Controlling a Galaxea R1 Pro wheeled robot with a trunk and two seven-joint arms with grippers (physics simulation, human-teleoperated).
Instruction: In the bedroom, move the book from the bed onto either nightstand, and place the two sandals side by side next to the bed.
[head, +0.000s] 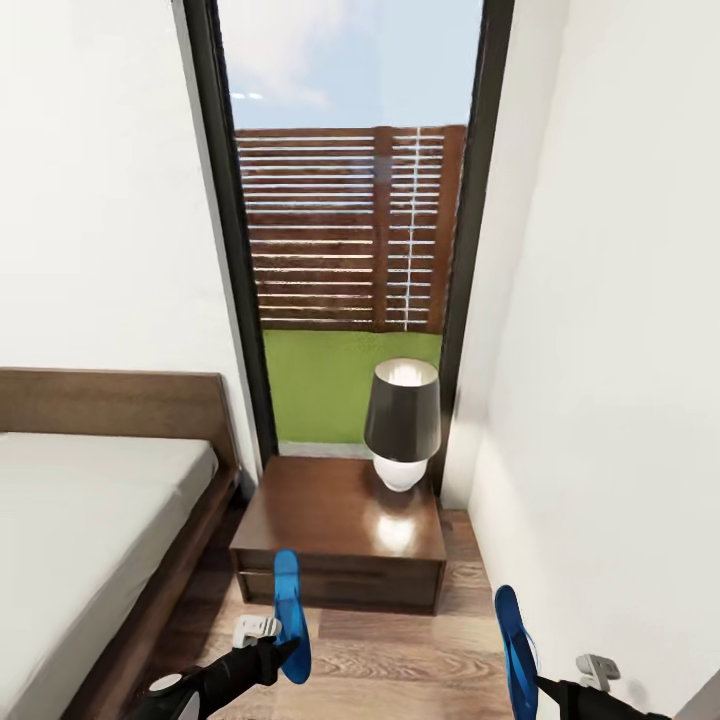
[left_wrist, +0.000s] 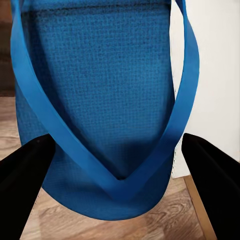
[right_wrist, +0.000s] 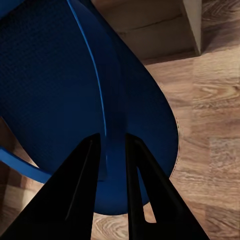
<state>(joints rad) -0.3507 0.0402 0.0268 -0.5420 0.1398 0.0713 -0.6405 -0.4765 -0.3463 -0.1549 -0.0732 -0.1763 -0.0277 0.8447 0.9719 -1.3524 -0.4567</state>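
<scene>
Two tools low, left tool (head: 283, 645), right tool (head: 535, 680), each gripping a sandal (head: 290, 610) (head: 516, 645)

Left arm (head: 215, 680): matte black, tapering, showing a grey-white bracket at its wrist. Right arm (head: 590, 695): matching black, bearing a similar bracket. Fingers (right_wrist: 75, 200): appearing black, wedge-shaped, unmarked.

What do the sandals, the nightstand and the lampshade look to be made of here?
Sandals: likely foam rubber, matte, with a fine woven-looking grid texture on the sole and smooth straps. Nightstand: dark brown wood, glossy; its top mirrors the lamp's glow. Lampshade: dark and matte, possibly fabric, though the render leaves that open.
</scene>
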